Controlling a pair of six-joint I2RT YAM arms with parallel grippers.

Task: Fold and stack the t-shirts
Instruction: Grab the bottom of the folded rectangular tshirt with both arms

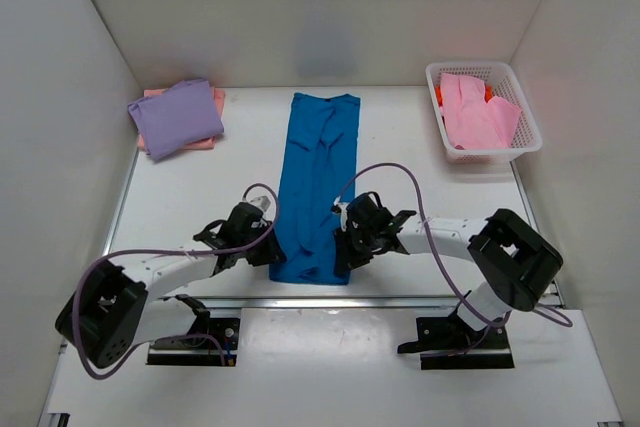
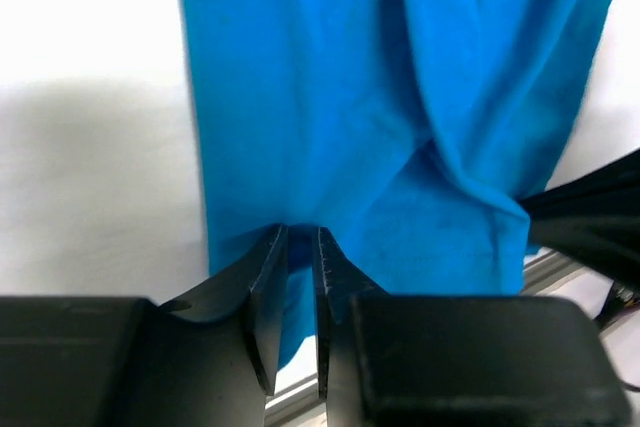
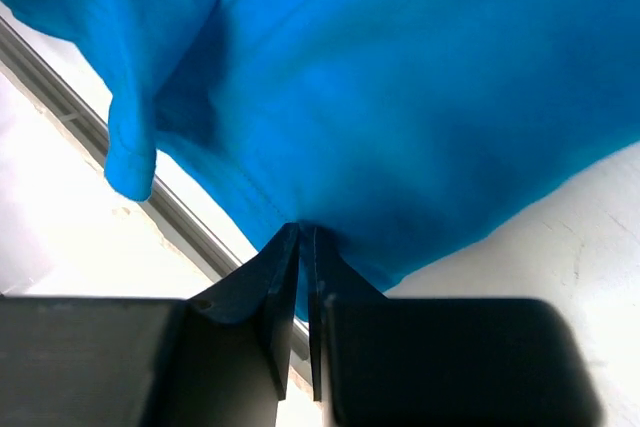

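A bright blue t-shirt [image 1: 317, 182] lies folded into a long strip down the middle of the table, its near end at the front edge. My left gripper [image 1: 272, 248] is part open at the near left corner of the blue t-shirt [image 2: 340, 117]. My right gripper [image 1: 345, 247] is shut on its near right corner [image 3: 400, 97]. A folded lavender t-shirt [image 1: 176, 117] lies on a salmon one [image 1: 215, 97] at the back left. A light pink t-shirt [image 1: 476, 112] and an orange one [image 1: 439, 97] are in the basket.
The white mesh basket [image 1: 530, 139] stands at the back right. White walls enclose the table on three sides. A metal rail [image 1: 400, 299] runs along the table's front edge, just under the shirt's near end.
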